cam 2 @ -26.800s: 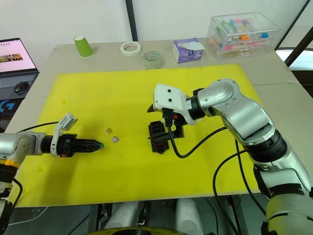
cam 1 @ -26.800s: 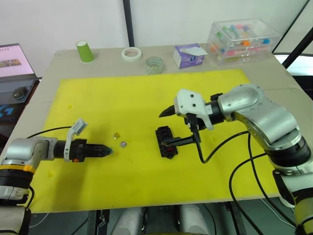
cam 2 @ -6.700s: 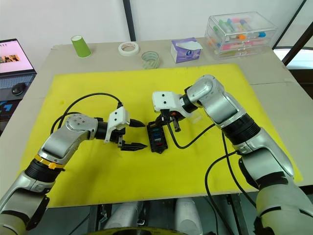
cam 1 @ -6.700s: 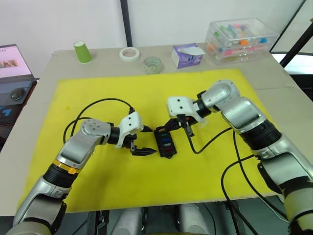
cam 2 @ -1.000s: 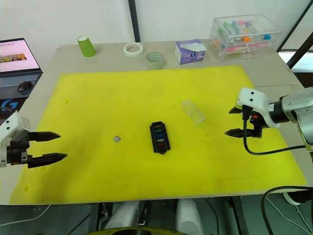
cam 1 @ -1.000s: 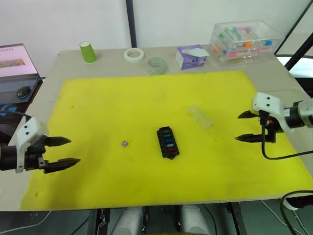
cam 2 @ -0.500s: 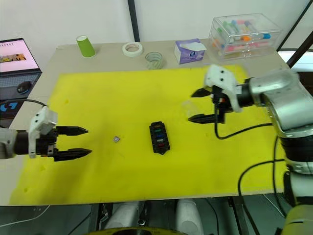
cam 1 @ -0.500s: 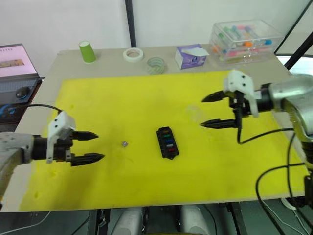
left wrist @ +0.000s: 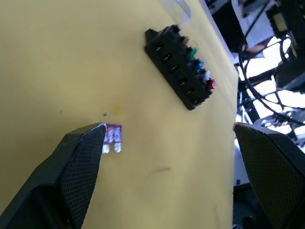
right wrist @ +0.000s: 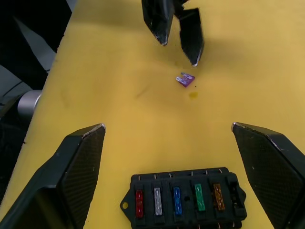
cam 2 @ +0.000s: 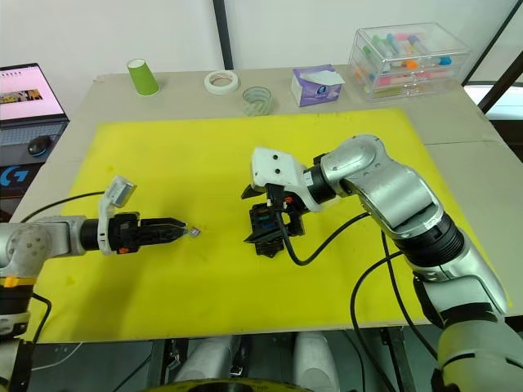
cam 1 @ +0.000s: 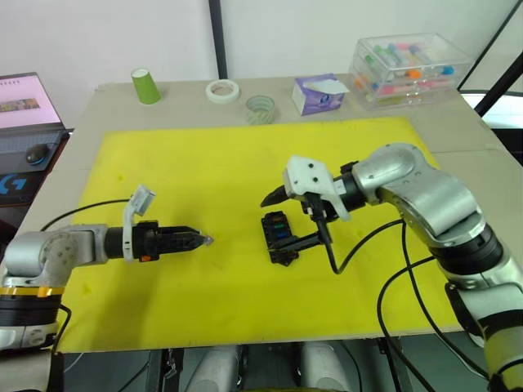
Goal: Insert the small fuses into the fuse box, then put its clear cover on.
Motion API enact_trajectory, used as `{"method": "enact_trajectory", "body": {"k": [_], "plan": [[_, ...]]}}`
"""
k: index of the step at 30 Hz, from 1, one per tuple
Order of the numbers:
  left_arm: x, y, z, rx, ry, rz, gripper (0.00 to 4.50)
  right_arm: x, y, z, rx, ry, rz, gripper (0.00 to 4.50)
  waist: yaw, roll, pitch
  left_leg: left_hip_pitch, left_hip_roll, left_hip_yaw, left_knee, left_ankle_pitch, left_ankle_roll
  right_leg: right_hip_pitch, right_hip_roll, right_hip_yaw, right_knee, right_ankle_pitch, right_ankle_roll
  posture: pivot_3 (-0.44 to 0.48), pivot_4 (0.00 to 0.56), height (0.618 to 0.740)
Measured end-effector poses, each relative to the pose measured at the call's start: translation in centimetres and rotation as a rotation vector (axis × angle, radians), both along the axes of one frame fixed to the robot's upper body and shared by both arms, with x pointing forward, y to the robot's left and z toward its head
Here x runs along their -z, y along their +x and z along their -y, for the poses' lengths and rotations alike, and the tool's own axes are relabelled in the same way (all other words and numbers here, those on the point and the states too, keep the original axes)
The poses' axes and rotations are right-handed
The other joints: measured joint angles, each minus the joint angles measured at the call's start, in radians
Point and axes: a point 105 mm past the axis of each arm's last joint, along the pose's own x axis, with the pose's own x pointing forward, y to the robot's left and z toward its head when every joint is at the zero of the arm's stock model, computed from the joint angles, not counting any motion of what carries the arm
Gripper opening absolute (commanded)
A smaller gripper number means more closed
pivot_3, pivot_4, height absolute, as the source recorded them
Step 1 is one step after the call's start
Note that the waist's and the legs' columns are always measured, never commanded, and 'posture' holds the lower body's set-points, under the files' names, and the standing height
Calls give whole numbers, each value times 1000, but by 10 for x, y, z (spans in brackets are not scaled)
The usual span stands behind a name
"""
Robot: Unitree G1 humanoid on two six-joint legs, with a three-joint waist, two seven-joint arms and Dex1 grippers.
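The small black plastic fuse box [right wrist: 185, 199] lay on the yellow foam mat [cam 1: 204, 163] with five blade fuses seated: red, grey, blue, green and amber. Its sixth slot, at the end next to the amber one, stood empty. One tiny purple translucent blade fuse [right wrist: 185, 79] lay loose on the mat, well apart from the box. The left gripper [right wrist: 178, 42] had its fingers parted, tips just beside that fuse. The right gripper [cam 2: 260, 216] straddled the box, spread wide. By my judgement, one insertion and the cover remained.
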Motion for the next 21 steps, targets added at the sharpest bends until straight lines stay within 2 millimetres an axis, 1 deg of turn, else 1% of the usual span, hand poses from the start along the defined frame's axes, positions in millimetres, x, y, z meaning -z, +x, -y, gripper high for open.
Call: {"method": "enact_trajectory", "body": {"k": [4, 8, 12, 15, 19, 21], "plan": [[3, 3, 2, -5, -21, -52, 4500, 1, 0, -4, -11, 2, 9, 4480, 1, 0, 0, 0, 0, 0, 0, 0, 0, 0, 0, 0, 0, 0, 0, 0, 150, 740], [7, 6, 8, -11, -64, -105, 4500, 2, -1, -6, -13, 1, 10, 4480, 5, 0, -1, 0, -1, 0, 0, 0, 0, 1, -1, 0, 0, 0, 0, 0, 150, 740], [8, 4, 12, 0, -54, -116, 4500, 3, -1, -7, -17, -1, 15, 4480, 5, 0, -1, 0, -1, -1, 0, 0, 0, 1, -1, 0, 0, 0, 0, 0, 150, 740], [9, 1, 20, 25, -46, -112, 4500, 3, 0, -7, -14, -3, 24, 4480, 5, 0, -1, 0, -1, -1, 1, 0, 0, 1, -1, 0, 0, 0, 0, 0, 150, 740], [9, 1, 22, 31, -41, -114, 4500, 3, 1, -6, -11, -3, 30, 4480, 5, 0, -1, 0, -1, -1, 0, 0, 0, 1, -1, 0, 0, 0, 0, 0, 150, 740], [10, 1, 22, 31, -37, -108, 4124, 3, 1, -6, -8, -6, 35, 4500, 5, 0, -1, 0, -1, -1, 0, 0, 0, 1, -1, 0, 0, 0, 0, 0, 150, 740]]}}
